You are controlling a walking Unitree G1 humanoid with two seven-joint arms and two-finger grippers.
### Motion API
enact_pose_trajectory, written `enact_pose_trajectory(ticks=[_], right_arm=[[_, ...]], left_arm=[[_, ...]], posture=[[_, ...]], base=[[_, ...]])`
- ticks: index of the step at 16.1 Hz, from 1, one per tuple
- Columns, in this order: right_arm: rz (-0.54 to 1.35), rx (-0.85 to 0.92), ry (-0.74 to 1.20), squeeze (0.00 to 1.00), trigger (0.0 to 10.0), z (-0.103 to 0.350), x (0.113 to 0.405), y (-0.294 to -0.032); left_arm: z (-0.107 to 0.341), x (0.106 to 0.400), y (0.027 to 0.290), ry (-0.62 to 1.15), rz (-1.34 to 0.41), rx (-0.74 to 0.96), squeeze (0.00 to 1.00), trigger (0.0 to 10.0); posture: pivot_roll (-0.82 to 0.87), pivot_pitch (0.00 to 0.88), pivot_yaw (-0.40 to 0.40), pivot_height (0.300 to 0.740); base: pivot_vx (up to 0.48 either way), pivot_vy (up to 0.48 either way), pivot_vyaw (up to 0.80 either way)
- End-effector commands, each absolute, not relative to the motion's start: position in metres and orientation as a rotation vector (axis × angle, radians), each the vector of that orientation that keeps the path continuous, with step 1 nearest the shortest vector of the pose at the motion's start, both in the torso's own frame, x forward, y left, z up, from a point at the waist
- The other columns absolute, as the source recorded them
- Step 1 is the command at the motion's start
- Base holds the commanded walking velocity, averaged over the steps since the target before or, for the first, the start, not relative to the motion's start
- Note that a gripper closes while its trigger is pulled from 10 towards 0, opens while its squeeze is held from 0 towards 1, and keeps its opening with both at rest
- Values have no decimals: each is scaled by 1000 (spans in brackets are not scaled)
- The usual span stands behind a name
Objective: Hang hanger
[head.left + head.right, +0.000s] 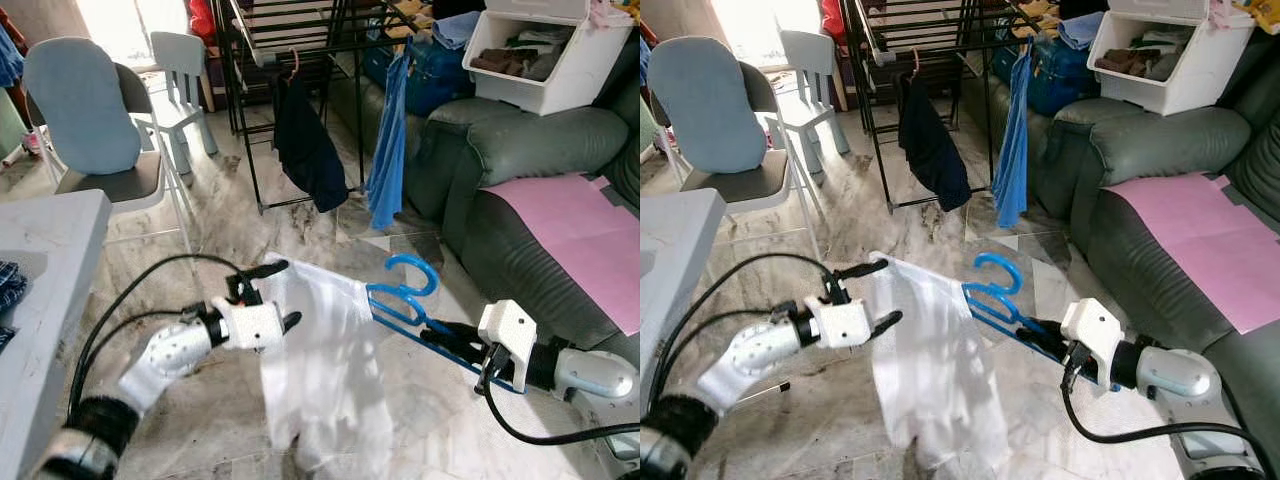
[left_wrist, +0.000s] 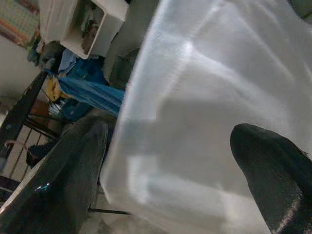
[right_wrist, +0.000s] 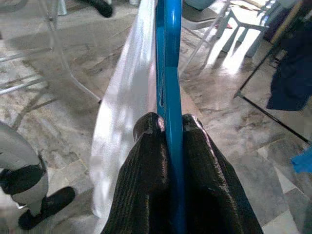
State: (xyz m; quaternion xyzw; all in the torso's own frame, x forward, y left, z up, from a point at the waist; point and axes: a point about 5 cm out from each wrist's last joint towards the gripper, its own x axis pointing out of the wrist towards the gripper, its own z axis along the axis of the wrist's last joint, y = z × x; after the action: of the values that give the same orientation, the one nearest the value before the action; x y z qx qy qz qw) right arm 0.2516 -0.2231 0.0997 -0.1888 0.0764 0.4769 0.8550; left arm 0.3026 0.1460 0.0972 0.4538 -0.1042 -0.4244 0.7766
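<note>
Holding the blue hanger (image 1: 405, 300) out flat over the marble floor (image 1: 330, 225), the right gripper (image 3: 168, 127) has its jaws clenched on the hanger's upper sloping arm, so the hook points up and away toward the rack (image 1: 300, 40) and stays free to catch a rail. A white cloth (image 1: 320, 370) is draped on the hanger and hangs down almost to the floor. The left gripper (image 1: 268, 293) sits at the cloth's far shoulder with its jaws spread, both fingers in front of the fabric, touching or nearly touching it; this looks like the moment before it grasps the cloth. The rack stands well ahead, with a dark garment (image 1: 308, 150) and a blue one (image 1: 388, 150) already on it, which suggests the free rail beside them is the target. The sofa (image 1: 520, 170) lies to the right, a grey bench (image 1: 40, 300) edge to the left, so the path forward between them is open
</note>
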Motion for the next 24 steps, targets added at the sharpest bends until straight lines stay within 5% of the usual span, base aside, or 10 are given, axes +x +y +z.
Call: enact_pose_trajectory(ticks=[1, 2, 8, 9, 24], right_arm=[[1043, -429, 114, 0, 10000, 108, 253, -218], [1046, -429, 111, 0, 10000, 107, 254, -217], [1096, -479, 112, 0, 10000, 104, 253, -210], [1100, -484, 108, 0, 10000, 103, 252, -209], [1115, -564, 90, 0, 10000, 98, 253, -204]], left_arm=[[99, 306, 148, -220, -947, 1018, 1000, 10000], [100, 308, 147, -218, -966, 1037, 0, 10000], [101, 318, 140, -206, -1028, 1066, 0, 9569], [102, 319, 140, -210, -1034, 1065, 0, 0], [96, 337, 143, 96, -1188, 1110, 0, 0]], posture=[[-152, 0, 16, 740], [-152, 0, 16, 740], [-163, 0, 21, 740], [-165, 0, 22, 740], [-182, 0, 29, 740]], base=[[0, 0, 0], [0, 0, 0], [0, 0, 0], [0, 0, 0], [0, 0, 0]])
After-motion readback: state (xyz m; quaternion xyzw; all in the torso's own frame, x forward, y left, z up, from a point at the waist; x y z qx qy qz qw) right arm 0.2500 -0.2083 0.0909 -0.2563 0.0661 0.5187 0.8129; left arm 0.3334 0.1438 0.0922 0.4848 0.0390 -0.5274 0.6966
